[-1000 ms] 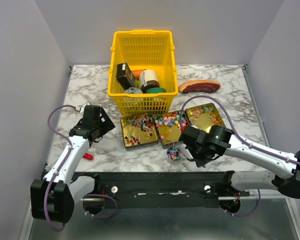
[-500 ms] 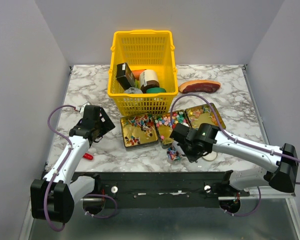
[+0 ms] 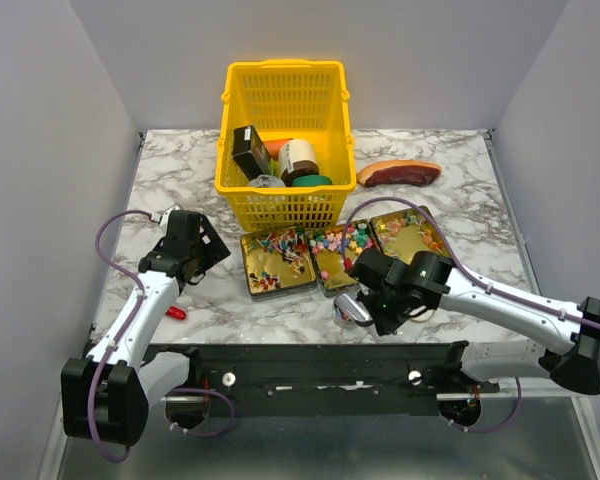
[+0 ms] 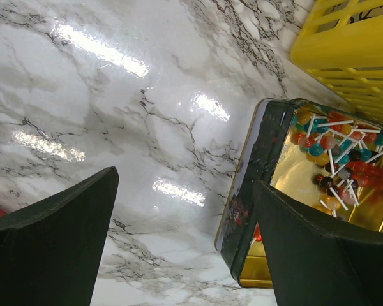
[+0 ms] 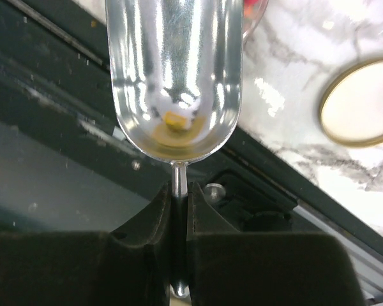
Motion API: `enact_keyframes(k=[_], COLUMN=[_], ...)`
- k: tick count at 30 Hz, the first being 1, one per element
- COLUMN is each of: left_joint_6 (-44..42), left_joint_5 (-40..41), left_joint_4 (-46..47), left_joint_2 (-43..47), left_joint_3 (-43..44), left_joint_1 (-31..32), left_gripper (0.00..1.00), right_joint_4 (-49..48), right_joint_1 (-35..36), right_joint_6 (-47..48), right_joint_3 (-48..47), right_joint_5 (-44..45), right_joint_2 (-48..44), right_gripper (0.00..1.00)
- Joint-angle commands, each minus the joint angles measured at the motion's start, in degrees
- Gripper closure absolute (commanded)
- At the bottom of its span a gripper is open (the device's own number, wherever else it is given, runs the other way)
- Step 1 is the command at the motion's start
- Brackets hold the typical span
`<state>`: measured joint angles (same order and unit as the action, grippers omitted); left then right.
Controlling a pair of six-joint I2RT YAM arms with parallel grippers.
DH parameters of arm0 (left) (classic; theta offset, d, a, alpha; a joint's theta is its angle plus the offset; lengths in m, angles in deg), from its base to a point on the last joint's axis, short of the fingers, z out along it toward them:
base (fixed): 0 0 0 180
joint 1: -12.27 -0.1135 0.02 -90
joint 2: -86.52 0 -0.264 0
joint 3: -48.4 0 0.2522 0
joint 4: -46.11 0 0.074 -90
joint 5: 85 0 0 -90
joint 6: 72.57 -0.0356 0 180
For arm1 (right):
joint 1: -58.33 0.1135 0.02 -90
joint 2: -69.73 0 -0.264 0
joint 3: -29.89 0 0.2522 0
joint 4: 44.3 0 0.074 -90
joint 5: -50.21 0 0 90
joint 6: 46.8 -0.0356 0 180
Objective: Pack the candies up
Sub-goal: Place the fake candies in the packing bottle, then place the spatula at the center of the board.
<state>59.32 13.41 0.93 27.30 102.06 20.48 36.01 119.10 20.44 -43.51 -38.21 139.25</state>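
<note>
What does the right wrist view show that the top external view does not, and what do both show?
Only the right wrist view: the right fingers pinching the thin handle of the metal scoop, a small yellowish bit in its bowl, and a round gold-rimmed lid shown nearly whole on the table.
Only the top external view: the yellow basket, three tins of candies, the reddish slab and the left arm.
Both: the scoop and the marble tabletop.

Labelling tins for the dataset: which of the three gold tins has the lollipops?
The leftmost tin, nearest the left end effector: white sticks show among its sweets. The middle tin holds loose pastel candies; the right tin is mostly bare gold.
</note>
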Motion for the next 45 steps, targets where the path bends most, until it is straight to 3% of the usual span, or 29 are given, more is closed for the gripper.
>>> enact_keyframes(k=[1,8,13,22,32,39,45], left_joint_6=[0.39,0.3,0.21,0.04,-1.54,-1.02,-1.72], left_joint_5=[0.39,-0.32,-0.41,0.12,-1.02,-2.78,-4.45], left_joint_4=[0.3,0.57,0.39,-0.04,-1.01,-0.75,-0.48], left_joint_2=[-0.72,-1.34,-1.42,-0.46,-0.11,0.51,-0.19], left_joint_3=[0.71,0.44,0.62,0.79,1.76,0.62,0.7], left_joint_1=[-0.39,-0.39,-0.39,-0.39,-0.39,-0.39,-0.39], left_gripper=[0.01,0.01,0.01,0.01,0.01,0.01,0.01], right_joint_4=[5.0,7.99,9.83,-3.77,-19.87,-22.07,-22.51], right_joint_1=[-0.04,-0.13,-1.18,-21.47,-52.22,-62.86,-65.69], right_joint_6=[0.18,-4.65,-10.8,-10.2,-5.19,-0.28,3.95], right_joint_3=[1.37,-2.41,-6.01,-7.25,-12.69,-22.53,-27.72], right_joint_5=[-5.19,0.16,9.3,16.16,18.46,20.12,21.0], right_joint_2=[-3.5,-3.86,-2.81,-3.6,7.55,24.86,36.47], right_gripper=[0.99,0.99,0.99,0.99,0.95,0.96,0.96])
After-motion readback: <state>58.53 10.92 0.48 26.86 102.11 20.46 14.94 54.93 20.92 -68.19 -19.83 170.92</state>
